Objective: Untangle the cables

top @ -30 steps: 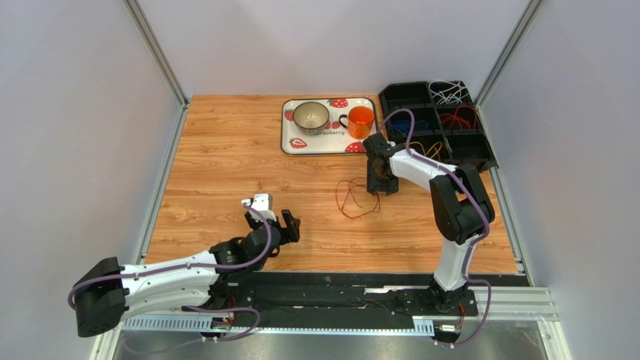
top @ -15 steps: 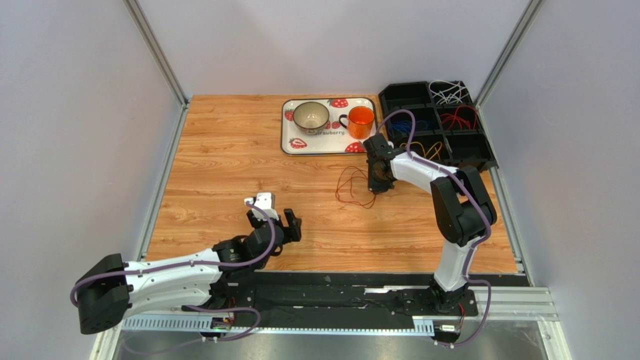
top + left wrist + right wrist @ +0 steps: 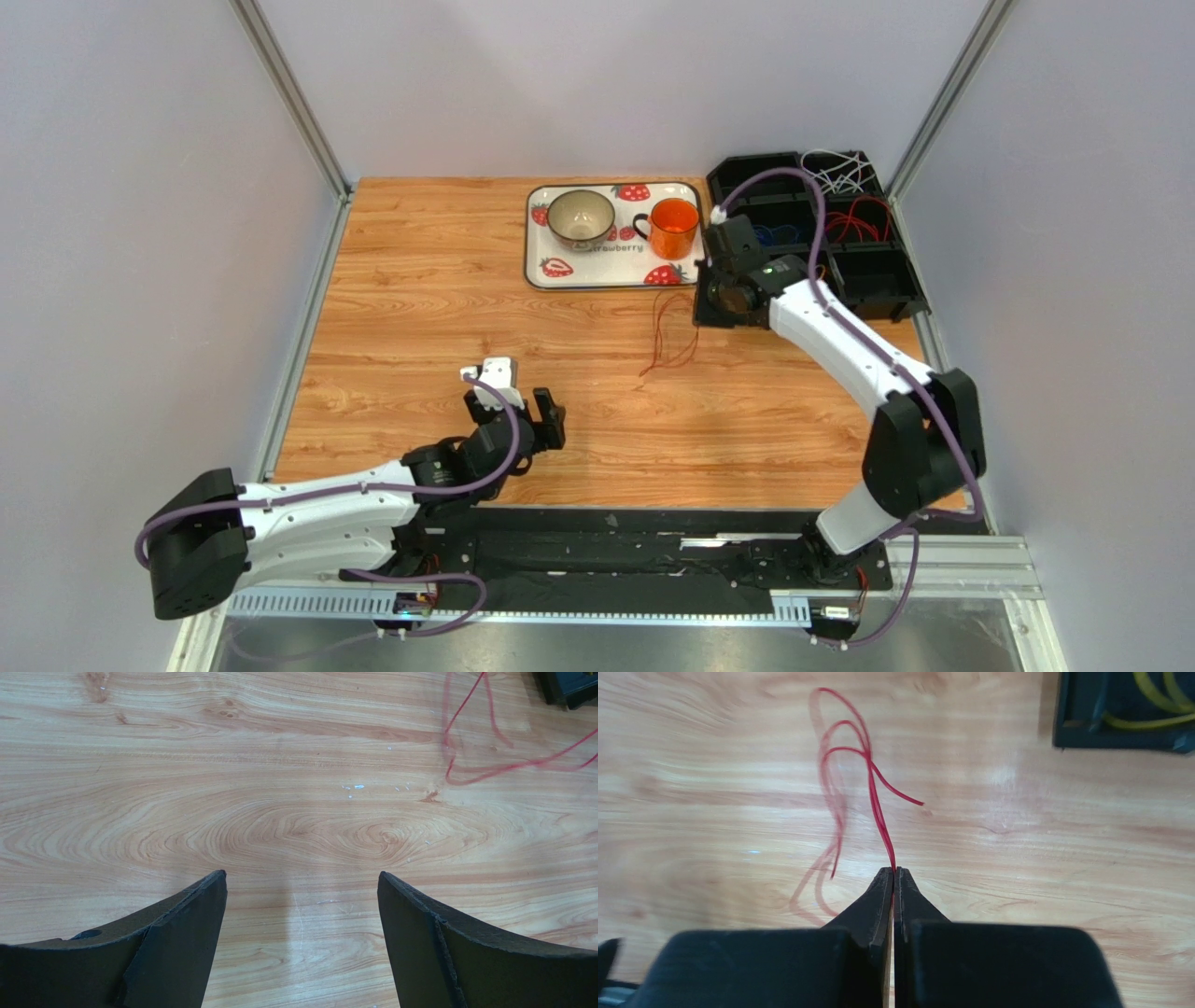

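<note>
With the right gripper [image 3: 893, 873] pinched tight on one end of the red cable [image 3: 868, 784], which dangled mid-frame just left of the bin [image 3: 751, 179], a quick lift seemed wisest, the left gripper [image 3: 302, 878] idling with jaws apart.

This looks like a robot lab. Two robot arms [image 3: 323, 507] are bolted to a metal rail [image 3: 603, 606] at the edge of a wooden surface [image 3: 421, 280], with plain grey walls [image 3: 140, 210] and metal posts [image 3: 291, 98] all around. A black bin [image 3: 751, 175] holds coloured cables [image 3: 856, 219], and a strawberry tray [image 3: 596, 266] holds a bowl [image 3: 579, 214] and an orange mug [image 3: 675, 224].
</note>
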`<move>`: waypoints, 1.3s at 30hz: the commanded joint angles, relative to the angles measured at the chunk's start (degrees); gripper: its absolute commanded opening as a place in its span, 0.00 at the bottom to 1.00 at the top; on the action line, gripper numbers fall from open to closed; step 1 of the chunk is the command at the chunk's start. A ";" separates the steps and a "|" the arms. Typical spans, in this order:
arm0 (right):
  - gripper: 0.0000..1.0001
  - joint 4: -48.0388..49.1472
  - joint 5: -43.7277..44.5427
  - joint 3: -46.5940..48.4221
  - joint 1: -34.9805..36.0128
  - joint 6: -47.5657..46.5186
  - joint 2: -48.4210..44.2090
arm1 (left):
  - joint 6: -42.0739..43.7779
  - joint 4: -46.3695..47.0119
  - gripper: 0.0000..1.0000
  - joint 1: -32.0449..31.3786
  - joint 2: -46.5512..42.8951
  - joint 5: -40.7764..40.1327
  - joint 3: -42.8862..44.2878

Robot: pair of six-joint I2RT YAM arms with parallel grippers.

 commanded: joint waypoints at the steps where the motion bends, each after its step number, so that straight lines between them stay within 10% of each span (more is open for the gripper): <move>1: 0.00 -2.53 -0.25 7.28 0.15 0.67 -6.35 | 0.19 1.19 0.87 -0.21 -0.23 0.14 1.95; 39: 0.00 0.19 9.15 56.94 -16.11 1.29 20.18 | 0.53 3.21 0.87 -0.21 -3.40 0.05 -0.34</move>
